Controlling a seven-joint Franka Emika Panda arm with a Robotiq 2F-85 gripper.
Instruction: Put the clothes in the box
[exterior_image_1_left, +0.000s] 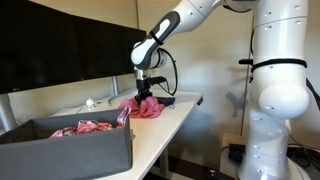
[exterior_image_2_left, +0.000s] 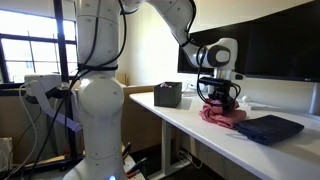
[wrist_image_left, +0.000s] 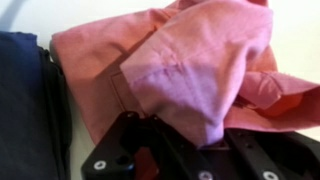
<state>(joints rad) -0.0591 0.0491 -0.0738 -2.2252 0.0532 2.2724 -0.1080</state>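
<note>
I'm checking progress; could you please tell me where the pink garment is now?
In an exterior view the pink garment lies on the white table right under the gripper, beside a dark blue cloth, outside the gray box.

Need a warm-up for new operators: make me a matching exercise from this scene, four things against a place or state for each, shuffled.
Things:
1. pink cloth
2. navy cloth
3. grey box
4. gripper

Places or states:
a. holds reddish clothes
b. lies flat beside the pink one
c. bunched up on the white table
d. points down right over the pink heap

Pairs: 1-c, 2-b, 3-a, 4-d.
</note>
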